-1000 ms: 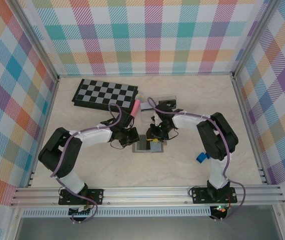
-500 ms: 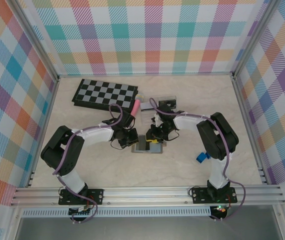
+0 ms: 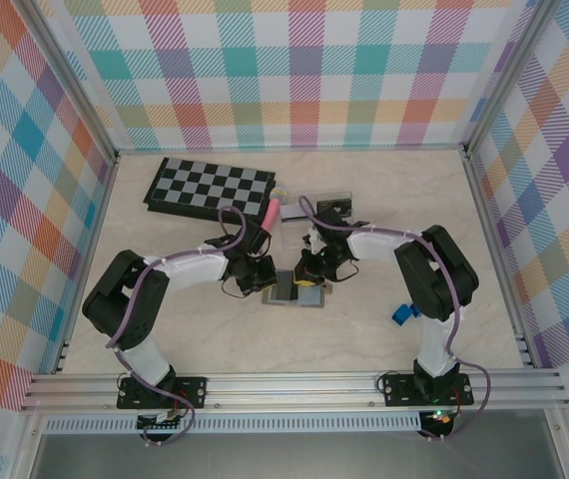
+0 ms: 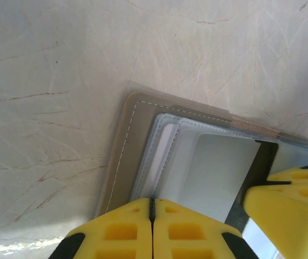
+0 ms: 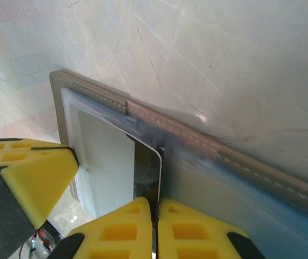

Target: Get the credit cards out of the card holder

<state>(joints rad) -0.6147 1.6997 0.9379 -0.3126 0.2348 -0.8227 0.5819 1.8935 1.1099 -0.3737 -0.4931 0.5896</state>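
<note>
Bent inward at the elbow, the left arm is holding the left end effector (image 4: 152, 208) closed, tips pressing the card holder (image 4: 119, 162) just beneath, which is lying open on the counter (image 4: 62, 81), tan-edged with clear pockets. Facing it, the right end effector (image 5: 157, 208) is pinching the black card (image 5: 146, 172) edge.

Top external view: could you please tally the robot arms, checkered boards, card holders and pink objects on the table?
Robot arms: 2, left arm and right arm
Checkered board: 1
Card holder: 1
Pink object: 1
Total: 5
</note>
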